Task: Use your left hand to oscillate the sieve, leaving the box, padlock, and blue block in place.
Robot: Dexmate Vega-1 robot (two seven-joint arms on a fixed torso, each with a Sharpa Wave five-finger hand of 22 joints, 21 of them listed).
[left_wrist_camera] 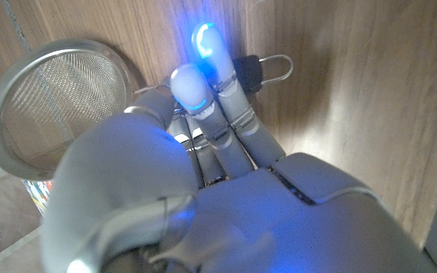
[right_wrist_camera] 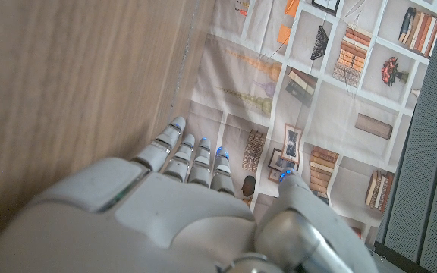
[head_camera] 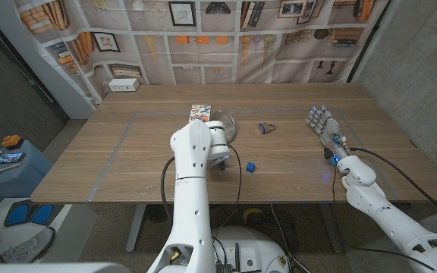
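A round metal sieve [head_camera: 228, 125] [left_wrist_camera: 59, 98] lies on the wooden table just beyond my left hand [head_camera: 220, 154] [left_wrist_camera: 226, 189]. That hand's fingers [left_wrist_camera: 203, 45] are closed on the sieve's handle. The sieve's handle is hidden under the hand. A colourful box [head_camera: 200, 113] [left_wrist_camera: 36, 193] stands to the left of the sieve. A small blue block [head_camera: 250, 167] sits right of the left hand, nearer the front edge. My right hand [head_camera: 323, 125] [right_wrist_camera: 173, 197] waits far to the right, fingers extended, holding nothing.
A white power strip [head_camera: 124, 85] lies at the table's back left corner. Thin tape lines [head_camera: 120, 144] mark out the middle of the table [head_camera: 165, 98]. Off the table's left side stands a blue bin [head_camera: 6, 171] with small items on it.
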